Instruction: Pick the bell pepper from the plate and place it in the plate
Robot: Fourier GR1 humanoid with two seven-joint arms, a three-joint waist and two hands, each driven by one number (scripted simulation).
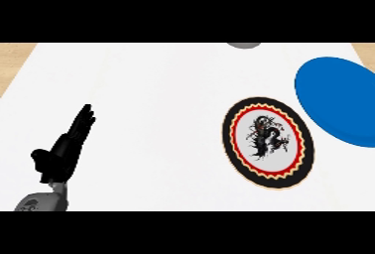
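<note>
Smooth, matt white counter top (pixel 161 99) with light wood-grain edging (pixel 16 62). Plain blue round plate (pixel 337 99): uniform, matt finish. Round patterned plate (pixel 236 144): smooth printed black, red and cream surface. Black left hand (pixel 66 149): matt; grey forearm (pixel 45 201): smooth.

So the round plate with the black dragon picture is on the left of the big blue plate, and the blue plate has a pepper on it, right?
Not quite. In the head view the round plate with the black dragon picture is indeed left of the big blue plate, but the blue plate shows no pepper on it.
</note>
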